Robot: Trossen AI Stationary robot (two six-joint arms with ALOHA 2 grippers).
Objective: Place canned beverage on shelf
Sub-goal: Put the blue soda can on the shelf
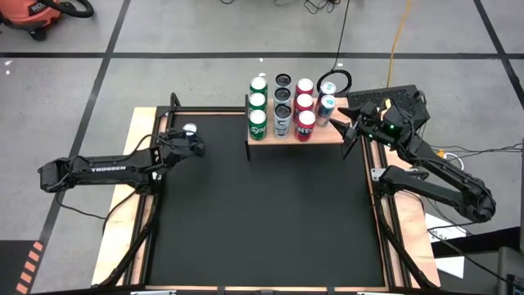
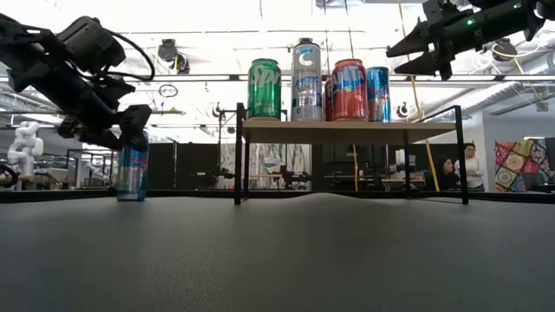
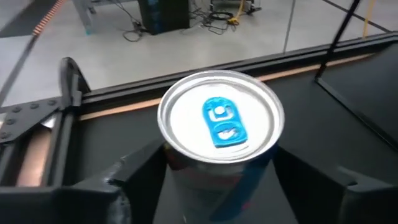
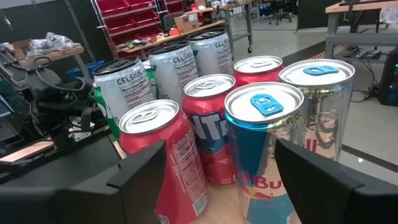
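With its fingers spread round the blue can (image 3: 219, 134), the left hand (image 1: 190, 141) risked tipping it if it closed off-centre.

Light: bright, even, from ceiling lights (image 2: 260, 17) seen in the low view.
Glare: sheen on the silver can top (image 3: 221, 118).
Blur: near gripper fingers (image 4: 140, 174) soft.
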